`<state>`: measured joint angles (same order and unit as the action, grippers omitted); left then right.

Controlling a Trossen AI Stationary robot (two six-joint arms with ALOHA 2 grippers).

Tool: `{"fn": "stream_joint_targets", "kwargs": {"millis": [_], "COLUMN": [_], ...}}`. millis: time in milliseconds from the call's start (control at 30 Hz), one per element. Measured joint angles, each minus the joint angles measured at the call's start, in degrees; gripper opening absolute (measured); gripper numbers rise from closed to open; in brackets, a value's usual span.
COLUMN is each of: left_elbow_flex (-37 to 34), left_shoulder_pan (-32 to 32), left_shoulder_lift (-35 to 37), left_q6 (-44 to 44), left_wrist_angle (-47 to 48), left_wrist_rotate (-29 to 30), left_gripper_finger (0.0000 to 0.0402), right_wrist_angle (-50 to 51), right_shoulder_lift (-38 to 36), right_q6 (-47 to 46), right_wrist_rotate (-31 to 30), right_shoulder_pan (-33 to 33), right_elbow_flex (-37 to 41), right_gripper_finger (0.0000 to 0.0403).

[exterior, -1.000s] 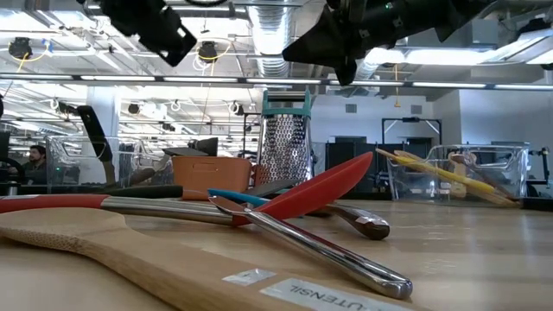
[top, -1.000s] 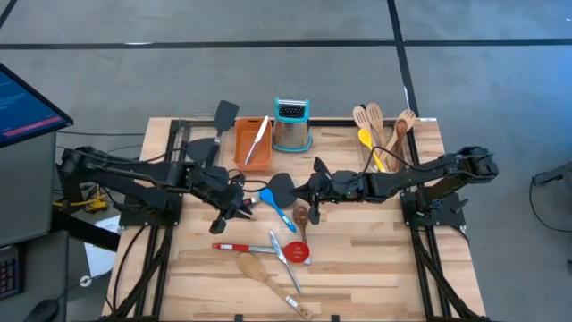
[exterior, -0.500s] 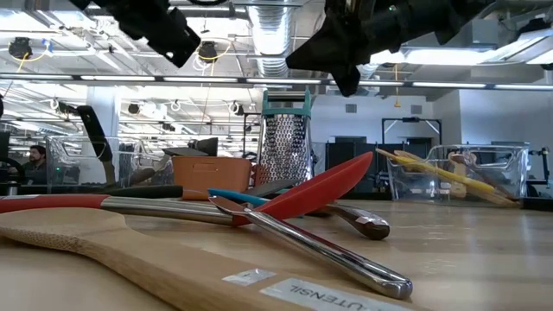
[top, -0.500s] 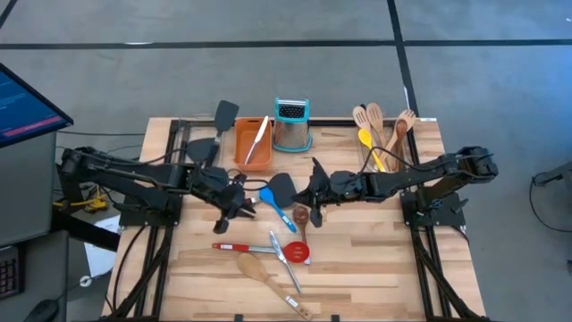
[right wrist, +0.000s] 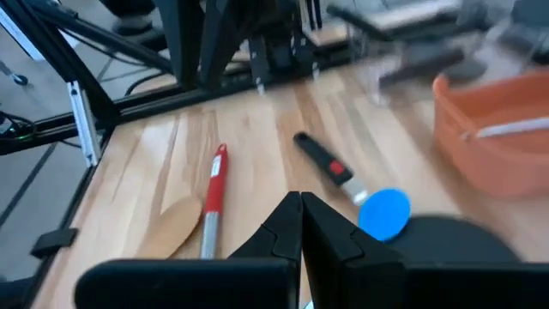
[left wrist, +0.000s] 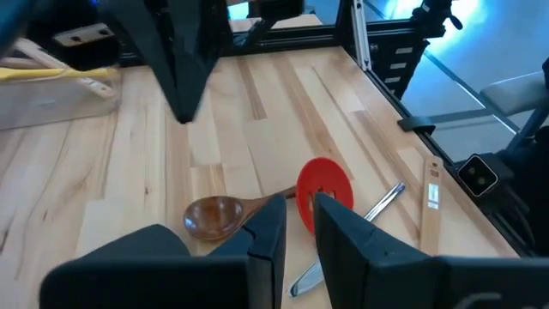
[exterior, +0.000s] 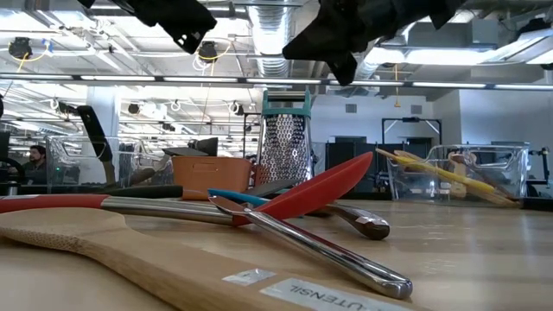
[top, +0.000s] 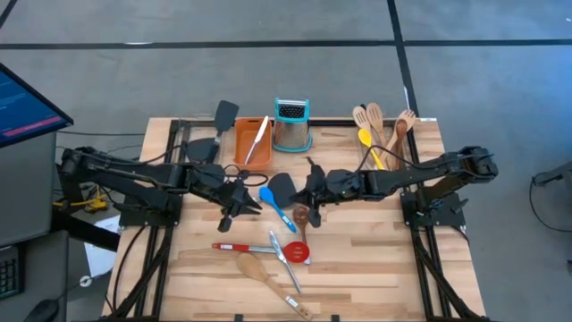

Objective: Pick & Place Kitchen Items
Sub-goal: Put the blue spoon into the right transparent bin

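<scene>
Hovering over the middle of the wooden worktop point(top: 375, 259), both robot arms reach inward toward a scatter of kitchen utensils. The left hand point(top: 239, 202) hangs above the surface with its fingers a narrow gap apart and nothing between them. The right hand point(top: 308, 195) has its fingers pressed together, also empty.

Between the two hands lie a black turner point(top: 281, 186) and a blue spoon point(top: 272, 203). Just below the right hand sits a small brown wooden spoon point(top: 301, 215). Farther toward the front edge lie a red spoon point(top: 298, 252) with a steel shaft and red handle, a steel-handled tool point(top: 288, 269) and a pale wooden spatula point(top: 252, 266). Behind the hands stand an orange tray point(top: 254, 143) and a box grater point(top: 291, 125).

The hands are near each other, so both descending at once could make them collide. The utensils overlap, so lifting one may drag another. Fingers pressed together would push a handle aside rather than straddle it.
</scene>
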<state>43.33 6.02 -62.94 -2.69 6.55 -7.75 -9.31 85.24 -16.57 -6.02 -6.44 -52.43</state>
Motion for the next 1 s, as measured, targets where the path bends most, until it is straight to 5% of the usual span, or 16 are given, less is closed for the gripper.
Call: {"fn": "stream_joint_targets", "kwargs": {"millis": [433,767,1000], "left_elbow_flex": [0.0,0.0,0.0], "left_shoulder_pan": [0.0,0.0,0.0], "left_shoulder_lift": [1.1,11.4,13.9], "left_q6": [-6.5,-7.5,-5.7], "left_wrist_angle": [-0.5,0.9,1.6], "left_wrist_rotate": [0.2,1.5,1.5], "left_gripper_finger": [0.0048,0.0048,0.0048], "right_wrist_angle": [16.5,27.4,34.1], "right_shoulder_lift": [6.4,17.3,17.3], "right_q6": [-6.5,-10.0,-14.8], "right_wrist_rotate": [-2.0,-4.3,-4.6], "right_shoulder_pan": [-0.9,-0.8,0.7], "right_elbow_flex": [-10.9,-22.8,-24.1], "right_gripper_finger": [0.0000,0.0000,0.0000]}}
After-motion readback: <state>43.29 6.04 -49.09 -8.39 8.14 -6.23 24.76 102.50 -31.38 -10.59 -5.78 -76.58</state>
